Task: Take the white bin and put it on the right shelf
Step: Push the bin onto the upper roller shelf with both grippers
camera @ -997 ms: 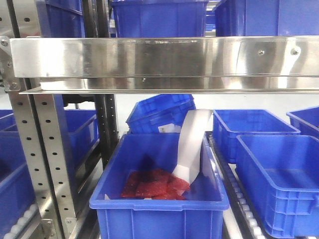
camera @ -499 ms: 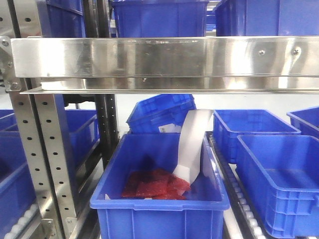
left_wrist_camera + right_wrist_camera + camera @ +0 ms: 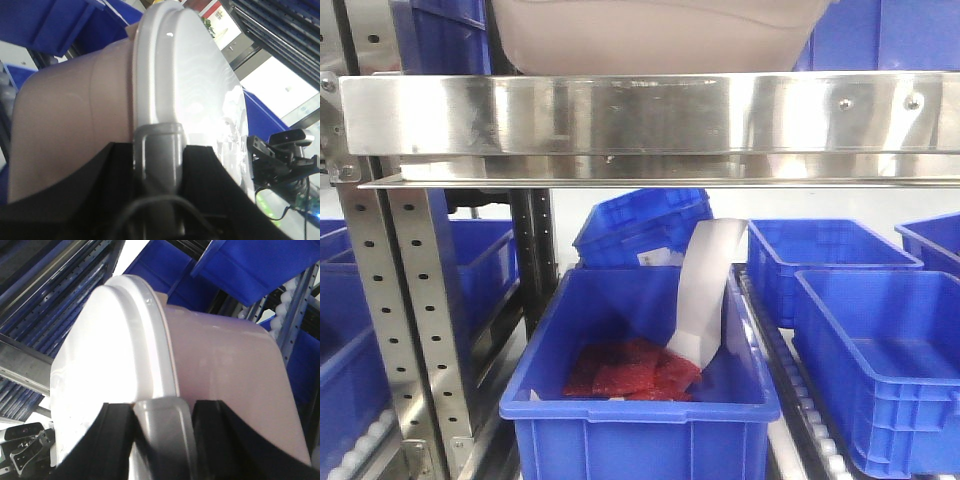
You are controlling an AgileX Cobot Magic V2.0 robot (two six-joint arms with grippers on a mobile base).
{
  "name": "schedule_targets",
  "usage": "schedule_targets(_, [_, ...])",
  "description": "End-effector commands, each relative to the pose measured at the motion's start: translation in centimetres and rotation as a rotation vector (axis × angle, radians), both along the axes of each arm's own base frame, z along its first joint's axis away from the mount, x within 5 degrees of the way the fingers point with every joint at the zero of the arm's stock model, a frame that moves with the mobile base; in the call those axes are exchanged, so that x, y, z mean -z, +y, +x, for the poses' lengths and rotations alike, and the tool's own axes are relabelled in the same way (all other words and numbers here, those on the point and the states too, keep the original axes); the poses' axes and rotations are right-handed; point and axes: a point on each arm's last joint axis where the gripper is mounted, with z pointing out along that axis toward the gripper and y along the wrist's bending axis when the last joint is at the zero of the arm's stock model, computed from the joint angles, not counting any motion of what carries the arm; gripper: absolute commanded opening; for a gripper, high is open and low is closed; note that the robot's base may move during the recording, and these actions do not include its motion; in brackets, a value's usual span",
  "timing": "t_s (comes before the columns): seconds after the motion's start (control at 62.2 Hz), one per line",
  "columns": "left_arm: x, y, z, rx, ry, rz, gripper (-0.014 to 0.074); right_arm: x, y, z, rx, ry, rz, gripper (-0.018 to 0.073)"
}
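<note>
White bin [image 3: 650, 35] at top of frame, just above right shelf [image 3: 650, 112]; left tool [image 3: 157, 162] and right tool [image 3: 162, 427] clasp its ends.

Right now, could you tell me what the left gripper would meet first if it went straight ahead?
The pale pinkish-white plastic bin: the left gripper seems clamped on its white rim, so nothing lies between.
</note>
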Motion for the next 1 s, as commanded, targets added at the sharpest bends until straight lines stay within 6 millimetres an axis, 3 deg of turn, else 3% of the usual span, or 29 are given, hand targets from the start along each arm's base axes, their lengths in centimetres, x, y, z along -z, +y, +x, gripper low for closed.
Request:
schedule_targets(0.0, [-4.1,-1.9,-2.7,0.125,-0.140,-0.047,0.0242,-4.8,2.1,-2.1,-0.141,-0.165,0.105,0.0292])
schedule_targets(0.08, [-4.1,-1.8,-2.6,0.107,-0.140,-0.047,0.0426,-4.8,2.1,-2.1,-0.128,-0.172,0.095,0.0498])
schedule_targets(0.161, [-4.1,-1.8,-2.5,0.097,-0.141,-0.046,0.0524,-4.8,2.1,-2.1,-0.126,-0.181,0.085,0.0652])
schedule_targets(0.402, [-4.0,-1.4,-2.0,0.030,-0.164,-0.004,0.0544,-4.6,1.6,-1.8,-0.084,-0.207,0.035,0.0629])
schedule_targets(0.691, [-3.3,-1.0,-1.9,-0.001,-0.224,0.258,0.0544,-4.0,-1.4,-1.6,0.019,-0.224,-0.153,0.0629])
schedule_targets(0.852, [-4.7,-0.7,-2.1,-0.018,-0.294,0.371,0.0533,-4.4,-2.7,-1.8,0.028,-0.237,-0.340,0.0629])
schedule_targets(0.981, [-6.8,-0.4,-3.1,-0.022,-0.346,0.433,0.0529,-5.9,-2.7,-2.7,0.012,-0.283,-0.484,0.0628])
